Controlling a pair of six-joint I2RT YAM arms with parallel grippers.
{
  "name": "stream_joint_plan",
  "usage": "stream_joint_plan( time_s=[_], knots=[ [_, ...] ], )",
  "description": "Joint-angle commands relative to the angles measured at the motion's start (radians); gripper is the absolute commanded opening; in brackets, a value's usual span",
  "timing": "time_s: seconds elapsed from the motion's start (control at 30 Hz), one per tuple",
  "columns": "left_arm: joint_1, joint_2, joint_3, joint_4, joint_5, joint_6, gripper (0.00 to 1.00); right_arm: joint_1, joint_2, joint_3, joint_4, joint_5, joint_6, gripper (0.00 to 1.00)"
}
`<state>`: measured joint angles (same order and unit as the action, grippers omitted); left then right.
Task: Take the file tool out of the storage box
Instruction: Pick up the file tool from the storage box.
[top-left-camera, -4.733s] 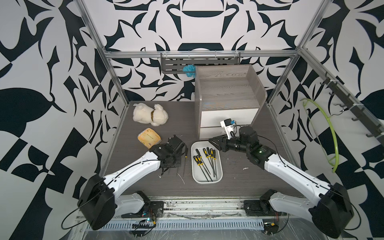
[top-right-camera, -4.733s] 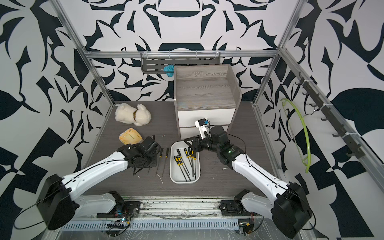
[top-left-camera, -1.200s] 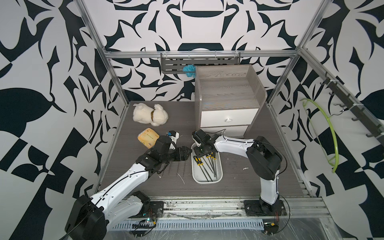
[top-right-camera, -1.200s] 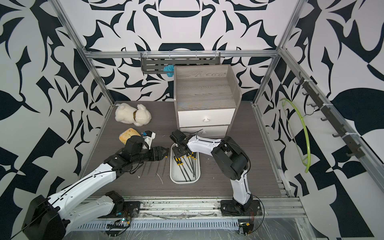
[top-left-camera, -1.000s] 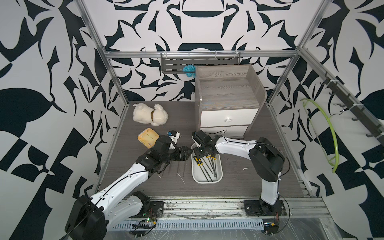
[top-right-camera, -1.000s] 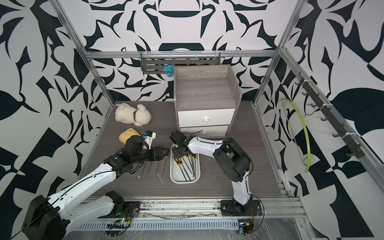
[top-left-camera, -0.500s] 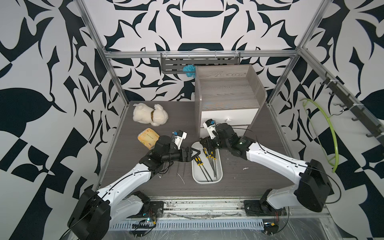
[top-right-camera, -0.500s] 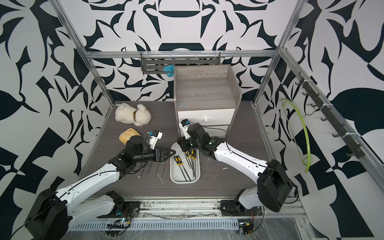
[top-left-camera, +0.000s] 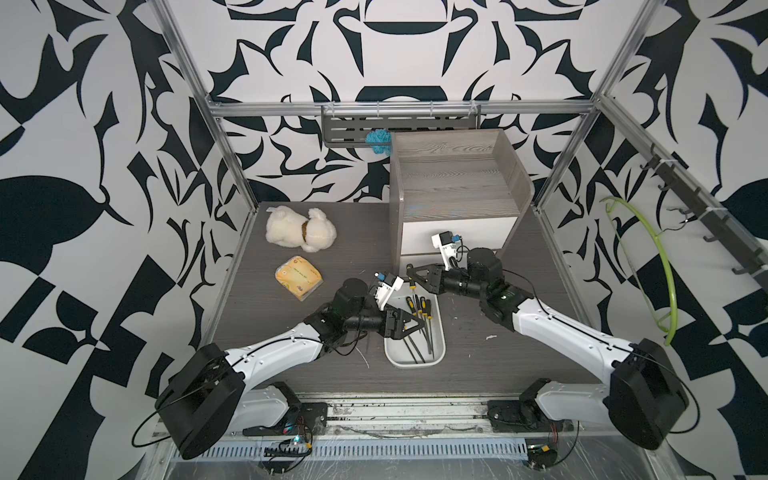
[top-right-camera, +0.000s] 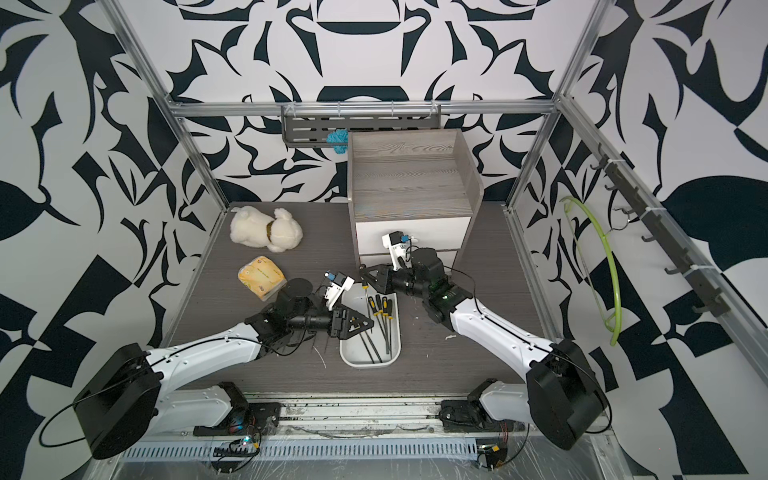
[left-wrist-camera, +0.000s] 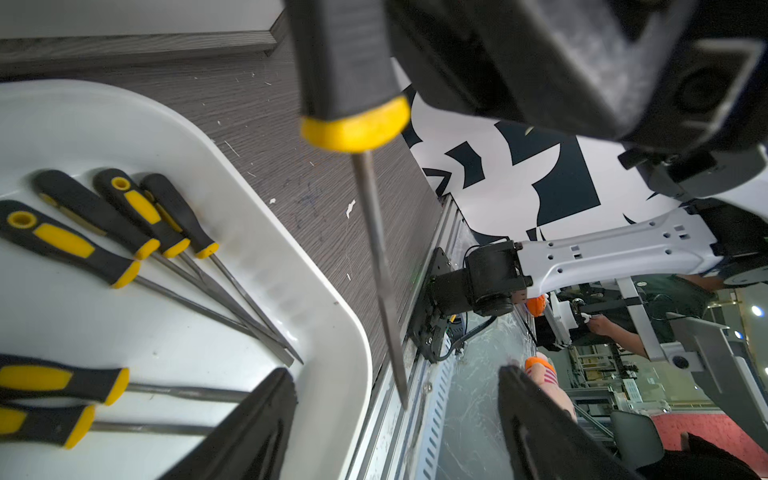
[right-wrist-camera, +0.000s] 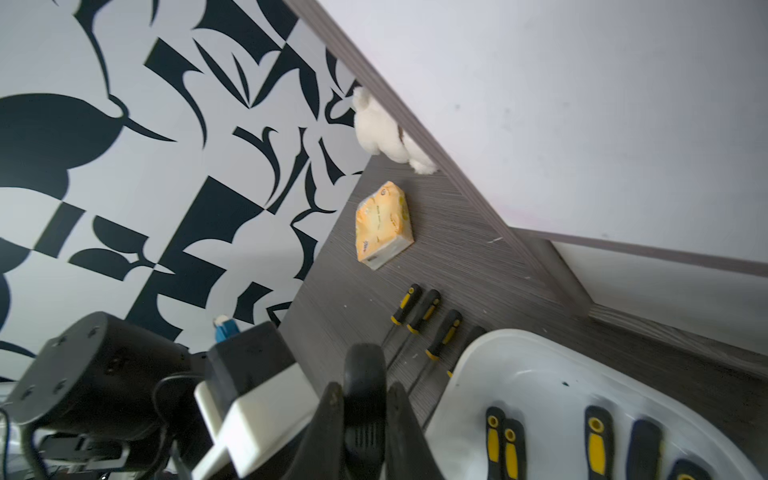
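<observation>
File (left-wrist-camera: 376, 249), slim metal shaft, black-yellow handle | right tool (right-wrist-camera: 365, 399) clamped on it | left tool (top-left-camera: 417, 322) apart

ok so my right gripper (top-left-camera: 410, 270) came up off the far end of the white tray (top-left-camera: 415, 365) with one file (left-wrist-camera: 355, 124) pinched by its handle, blade hanging down. My left gripper (top-left-camera: 417, 322) slid sideways out over the tray, spread wide.

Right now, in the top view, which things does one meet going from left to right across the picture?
Plush toy → storage box → green hoop; things that overlap these are left out.
</observation>
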<state>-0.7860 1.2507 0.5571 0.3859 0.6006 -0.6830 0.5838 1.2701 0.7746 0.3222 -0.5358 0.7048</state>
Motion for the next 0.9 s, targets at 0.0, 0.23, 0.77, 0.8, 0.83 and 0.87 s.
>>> stream_joint_plan(
  time_s=[0.0, 0.23, 0.77, 0.8, 0.83, 0.87],
  knots=[
    [-0.004, 0.014, 0.030, 0.025, -0.011, 0.028, 0.79, -0.003, -0.029, -0.020, 0.169, -0.028, 0.066, 0.00],
    [-0.012, 0.015, 0.025, 0.057, -0.022, 0.011, 0.55, -0.001, -0.023, -0.088, 0.298, 0.002, 0.109, 0.00],
    [-0.012, 0.080, 0.046, 0.055, 0.038, -0.016, 0.40, 0.004, -0.113, -0.169, 0.347, 0.114, 0.068, 0.00],
    [-0.012, 0.081, 0.046, 0.056, 0.038, -0.016, 0.39, 0.005, -0.125, -0.175, 0.340, 0.122, 0.062, 0.00],
    [-0.012, 0.079, 0.046, 0.054, 0.038, -0.015, 0.36, 0.005, -0.135, -0.171, 0.319, 0.126, 0.053, 0.00],
    [-0.012, 0.076, 0.044, 0.057, 0.036, -0.013, 0.35, 0.005, -0.138, -0.167, 0.305, 0.124, 0.046, 0.00]
  ],
)
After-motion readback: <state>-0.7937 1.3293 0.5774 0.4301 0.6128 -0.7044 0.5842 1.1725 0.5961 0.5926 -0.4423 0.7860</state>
